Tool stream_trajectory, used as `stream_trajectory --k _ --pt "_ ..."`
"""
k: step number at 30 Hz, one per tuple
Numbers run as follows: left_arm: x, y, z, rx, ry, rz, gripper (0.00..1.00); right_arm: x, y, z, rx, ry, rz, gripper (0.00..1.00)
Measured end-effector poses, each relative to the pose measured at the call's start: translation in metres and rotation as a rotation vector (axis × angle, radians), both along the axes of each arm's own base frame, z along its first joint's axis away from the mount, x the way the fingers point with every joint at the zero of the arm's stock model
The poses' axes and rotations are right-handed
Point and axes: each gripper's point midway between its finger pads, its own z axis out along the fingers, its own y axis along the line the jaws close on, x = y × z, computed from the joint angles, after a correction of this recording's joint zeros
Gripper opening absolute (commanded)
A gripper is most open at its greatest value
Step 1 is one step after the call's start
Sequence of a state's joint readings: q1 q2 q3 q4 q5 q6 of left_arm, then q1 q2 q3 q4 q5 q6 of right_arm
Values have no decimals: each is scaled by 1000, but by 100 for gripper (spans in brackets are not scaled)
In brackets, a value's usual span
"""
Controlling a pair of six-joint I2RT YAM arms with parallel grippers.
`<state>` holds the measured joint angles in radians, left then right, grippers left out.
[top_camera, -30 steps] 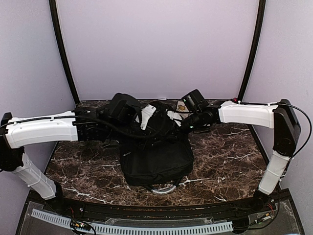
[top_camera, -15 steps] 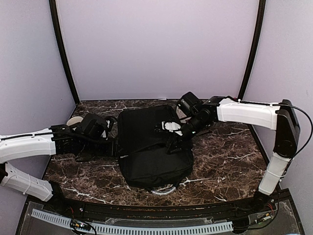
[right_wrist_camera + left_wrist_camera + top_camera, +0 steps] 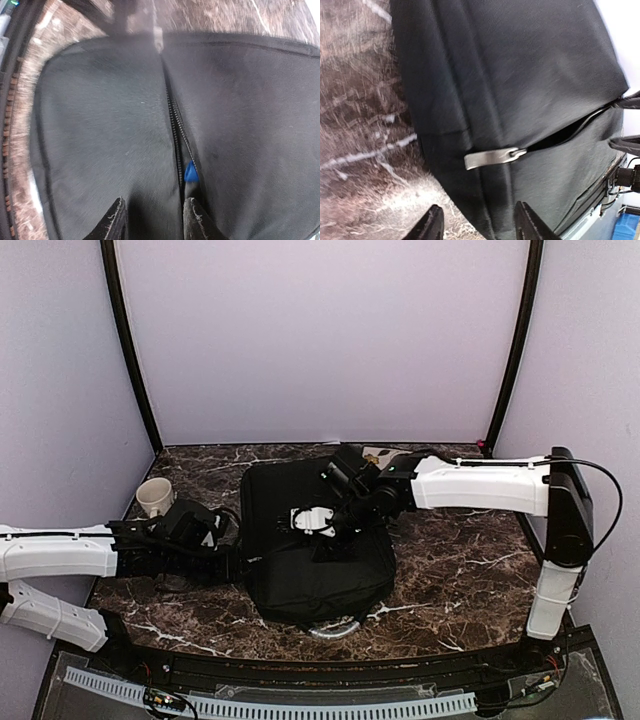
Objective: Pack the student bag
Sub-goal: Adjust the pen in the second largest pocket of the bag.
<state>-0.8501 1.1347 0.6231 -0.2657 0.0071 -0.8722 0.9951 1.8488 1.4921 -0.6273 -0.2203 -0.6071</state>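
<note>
Bag (image 3: 318,565) dropped flat on table (image 3: 455,560); left gripper (image 3: 480,227) pulled back to its 9 o'clock edge, right gripper (image 3: 154,220) over centre zipper (image 3: 175,125), both jaws part open.

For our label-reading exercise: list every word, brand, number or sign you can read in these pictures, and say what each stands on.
No text can be read.
A pale mark on the left edge of the student bag: too small to read.
The silver zipper pull: blurred, no lettering visible.
The blue tab at the zipper: no lettering visible.
</note>
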Motion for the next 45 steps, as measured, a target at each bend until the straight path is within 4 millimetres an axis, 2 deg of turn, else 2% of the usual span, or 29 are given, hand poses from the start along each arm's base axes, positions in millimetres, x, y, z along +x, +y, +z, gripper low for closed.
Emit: stream_trajectory --k 3,8,12,18,23,27,30,33,36,40,45 --pt "-6 -2 -13 -30 35 1 41 7 5 -17 -43 -51 -32 31" --pt "-7 -13 -27 -69 70 -13 35 12 8 -21 -54 -84 -56 23" --pt "-6 -20 -36 -82 85 -27 29 7 9 -25 -58 -55 -39 0" --pt "-2 -29 -36 -108 76 -47 15 8 9 -21 -54 -49 -39 0" --pt "-2 -35 -34 -130 70 -67 0 7 3 -3 -37 -35 -40 0" --pt "-5 -46 -30 -151 44 -101 0 6 -6 17 -18 -27 -45 0" --pt "-13 -61 -23 -157 12 -152 0 9 -16 23 -21 -10 -60 0" --pt "-20 -76 -12 -163 -8 -198 8 16 -30 27 -30 6 -88 0" --pt "-20 -79 -5 -146 -14 -203 21 21 -35 30 -23 4 -100 20" --pt "-25 -62 -5 -78 0 -185 35 21 -34 38 9 -8 -101 34" --pt "-23 -41 8 -57 -23 -125 49 12 -24 49 59 9 -86 36"
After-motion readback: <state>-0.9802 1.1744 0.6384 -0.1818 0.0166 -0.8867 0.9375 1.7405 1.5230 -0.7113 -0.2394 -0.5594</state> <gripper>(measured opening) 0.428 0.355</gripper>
